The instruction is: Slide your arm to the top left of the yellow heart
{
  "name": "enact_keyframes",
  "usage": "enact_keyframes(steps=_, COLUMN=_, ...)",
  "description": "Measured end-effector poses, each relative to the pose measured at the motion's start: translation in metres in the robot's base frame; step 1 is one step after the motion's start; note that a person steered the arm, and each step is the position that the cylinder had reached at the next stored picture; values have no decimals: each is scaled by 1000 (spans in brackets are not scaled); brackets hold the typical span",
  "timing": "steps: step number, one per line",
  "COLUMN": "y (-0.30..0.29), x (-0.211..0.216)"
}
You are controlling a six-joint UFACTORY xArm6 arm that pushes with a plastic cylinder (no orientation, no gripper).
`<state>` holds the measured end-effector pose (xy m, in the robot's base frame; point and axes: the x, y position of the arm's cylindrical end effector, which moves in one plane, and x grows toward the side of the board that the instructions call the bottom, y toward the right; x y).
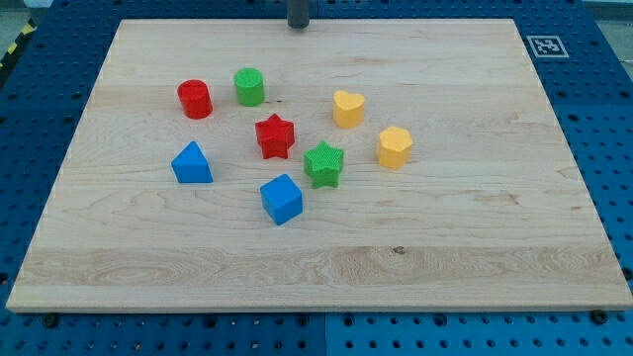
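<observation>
The yellow heart (347, 108) lies on the wooden board (475, 218), right of centre in the upper half. My tip (298, 26) shows at the view's top edge, on the board's far edge. It is above and to the left of the yellow heart, well apart from it and touching no block. The nearest block to the tip is the green cylinder (249, 87), below and to its left.
A red cylinder (195, 99), a red star (275, 136), a green star (323, 164), a yellow hexagon (395, 147), a blue triangular block (192, 163) and a blue cube (282, 199) cluster around the board's middle. A marker tag (546, 45) sits off the board's top right corner.
</observation>
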<state>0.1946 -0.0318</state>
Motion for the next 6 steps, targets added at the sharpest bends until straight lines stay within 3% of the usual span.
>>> enact_keyframes(steps=1, y=0, x=0)
enact_keyframes(steps=4, y=7, x=127)
enact_keyframes(steps=6, y=32, x=167)
